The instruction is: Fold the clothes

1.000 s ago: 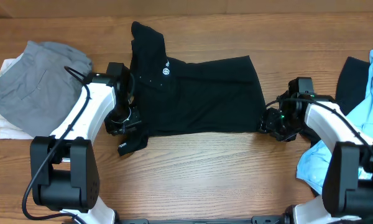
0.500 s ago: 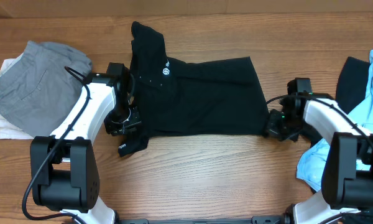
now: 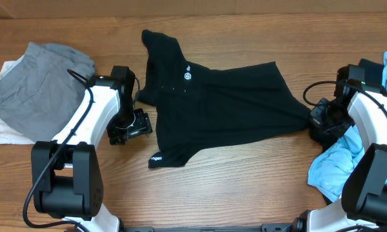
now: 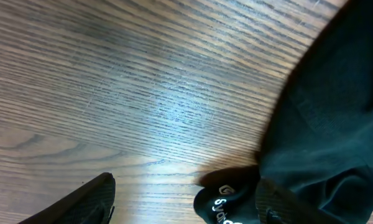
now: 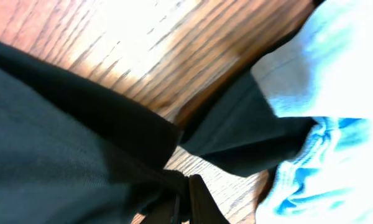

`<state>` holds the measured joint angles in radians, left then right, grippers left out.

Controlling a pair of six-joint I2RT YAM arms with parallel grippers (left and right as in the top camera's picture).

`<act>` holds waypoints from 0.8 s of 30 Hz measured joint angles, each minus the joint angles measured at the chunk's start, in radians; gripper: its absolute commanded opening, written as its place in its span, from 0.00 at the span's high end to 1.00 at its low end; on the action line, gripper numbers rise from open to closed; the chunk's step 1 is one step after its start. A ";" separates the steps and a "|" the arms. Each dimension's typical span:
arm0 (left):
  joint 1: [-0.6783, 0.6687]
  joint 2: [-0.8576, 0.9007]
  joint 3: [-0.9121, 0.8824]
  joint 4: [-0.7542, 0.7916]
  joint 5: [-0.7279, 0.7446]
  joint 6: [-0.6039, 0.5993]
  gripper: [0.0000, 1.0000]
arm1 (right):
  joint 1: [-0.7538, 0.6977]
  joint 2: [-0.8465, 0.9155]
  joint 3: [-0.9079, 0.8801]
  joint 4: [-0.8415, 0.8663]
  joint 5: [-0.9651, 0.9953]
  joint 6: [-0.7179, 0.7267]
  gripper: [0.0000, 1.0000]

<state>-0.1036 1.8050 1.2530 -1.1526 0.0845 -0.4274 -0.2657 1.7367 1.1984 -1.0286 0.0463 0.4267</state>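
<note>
The black short-sleeved shirt (image 3: pixel 226 109) lies stretched across the middle of the table, white chest logo (image 3: pixel 189 77) up. My right gripper (image 3: pixel 317 121) is shut on its right edge, and the cloth runs taut toward it. In the right wrist view the fingers (image 5: pixel 196 202) pinch bunched black fabric (image 5: pixel 62 149). My left gripper (image 3: pixel 134 125) stands open just left of the shirt. In the left wrist view the lettered sleeve hem (image 4: pixel 227 202) lies loose on the wood between the spread fingers (image 4: pixel 90 199).
A grey garment (image 3: pixel 42 84) lies on a white one (image 3: pixel 9 132) at the far left. A light blue garment (image 3: pixel 338 167) and another black one (image 3: pixel 369 72) are heaped at the right edge, close to my right arm. Bare wood (image 3: pixel 232 187) runs along the front.
My right gripper shut on the shirt's right edge and pulled it to the right. My left gripper opened and let go of the sleeve. The whole shirt slid right and skewed.
</note>
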 measured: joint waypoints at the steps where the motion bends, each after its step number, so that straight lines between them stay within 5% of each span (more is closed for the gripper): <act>1: 0.000 0.000 0.000 0.000 0.000 0.000 0.25 | 0.000 0.000 0.000 -0.002 0.007 0.000 0.96; 24: -0.074 -0.014 -0.261 0.311 0.293 -0.076 0.38 | 0.000 0.000 0.000 -0.003 0.024 0.008 0.96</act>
<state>-0.1776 1.7912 0.9924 -0.8413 0.3771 -0.5037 -0.2657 1.7367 1.1980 -1.0313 0.0704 0.4347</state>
